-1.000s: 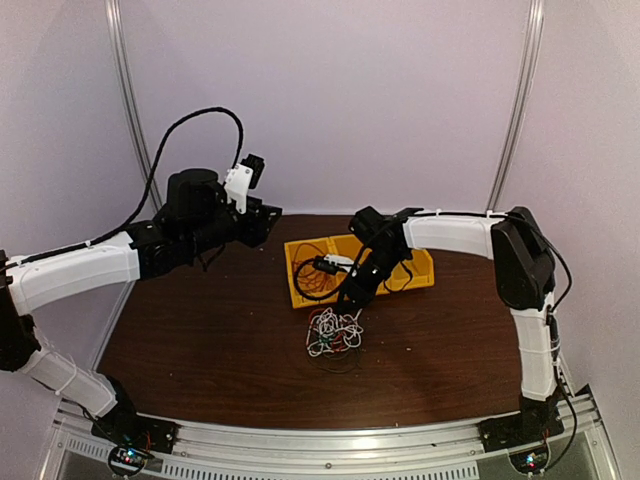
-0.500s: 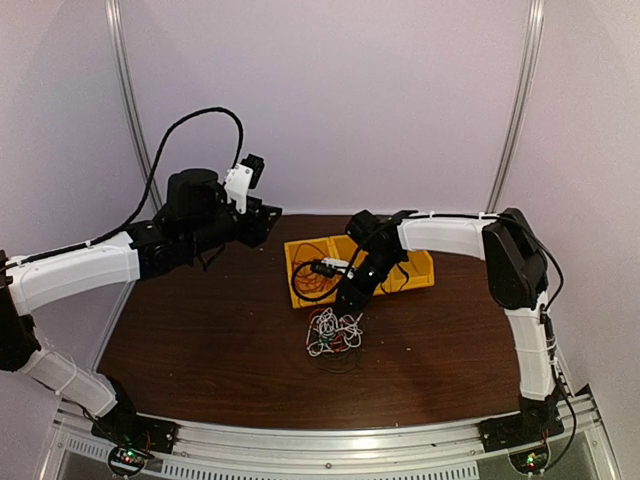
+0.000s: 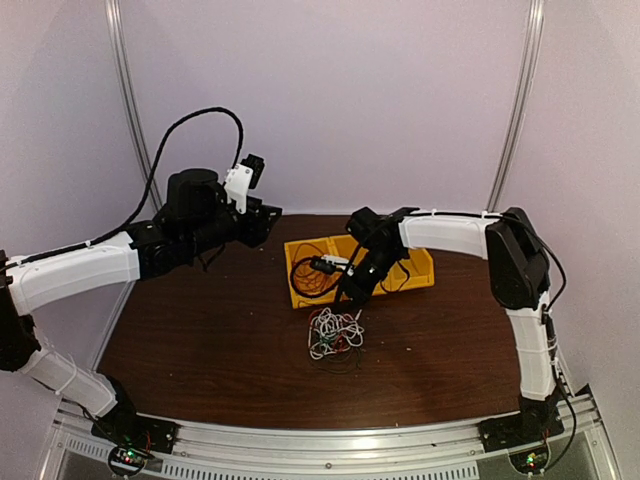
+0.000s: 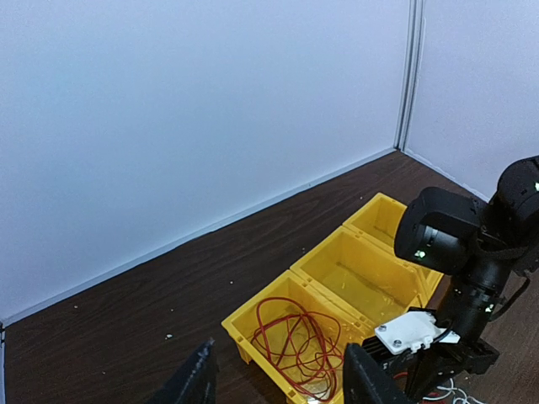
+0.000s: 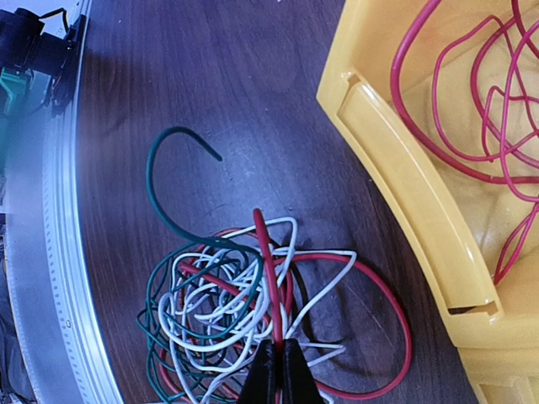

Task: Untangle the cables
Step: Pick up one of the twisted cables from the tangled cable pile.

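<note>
Just clenched the right hand [image 5: 276,374] on one red strand [image 5: 268,269] of the clump of cables [image 3: 335,333], lying on the surface [image 3: 200,340] just near of the yellow bin [image 3: 422,270]. Stood part-open a second ago, so probably ready now to draw that strand free, with the left hand [image 4: 282,377] released, empty and well apart at far left. Counted: two hands, one clump of red, white and green cables, one bin of three compartments, one red coil [image 4: 290,337] in its left compartment.
</note>
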Tool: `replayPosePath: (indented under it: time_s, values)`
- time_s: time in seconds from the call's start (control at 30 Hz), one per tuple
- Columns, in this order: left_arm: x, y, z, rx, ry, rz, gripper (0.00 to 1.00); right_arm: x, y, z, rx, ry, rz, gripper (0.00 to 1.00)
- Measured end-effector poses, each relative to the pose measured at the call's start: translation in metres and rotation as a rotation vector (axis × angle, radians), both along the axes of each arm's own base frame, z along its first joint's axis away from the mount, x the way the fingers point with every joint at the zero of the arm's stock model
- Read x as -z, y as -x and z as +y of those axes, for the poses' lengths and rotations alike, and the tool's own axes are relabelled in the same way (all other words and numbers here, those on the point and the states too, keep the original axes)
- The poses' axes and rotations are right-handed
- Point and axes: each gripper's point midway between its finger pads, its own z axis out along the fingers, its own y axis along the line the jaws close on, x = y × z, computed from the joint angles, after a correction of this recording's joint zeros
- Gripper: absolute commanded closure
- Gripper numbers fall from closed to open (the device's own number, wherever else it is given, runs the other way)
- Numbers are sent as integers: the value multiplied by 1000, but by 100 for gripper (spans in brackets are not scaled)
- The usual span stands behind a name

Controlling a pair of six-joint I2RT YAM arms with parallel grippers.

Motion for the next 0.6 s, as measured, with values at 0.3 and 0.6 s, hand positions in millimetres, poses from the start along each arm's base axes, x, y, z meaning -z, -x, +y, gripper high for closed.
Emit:
replayPosePath:
  time_s: [0.3, 0.6]
  values:
    - [2, 0, -1, 3, -2, 3, 48, -62, 17, -5, -21, -82, -89, 100]
    - [17, 13, -27, 177, -31, 21, 48, -138, 45, -12, -88, -238, -182, 100]
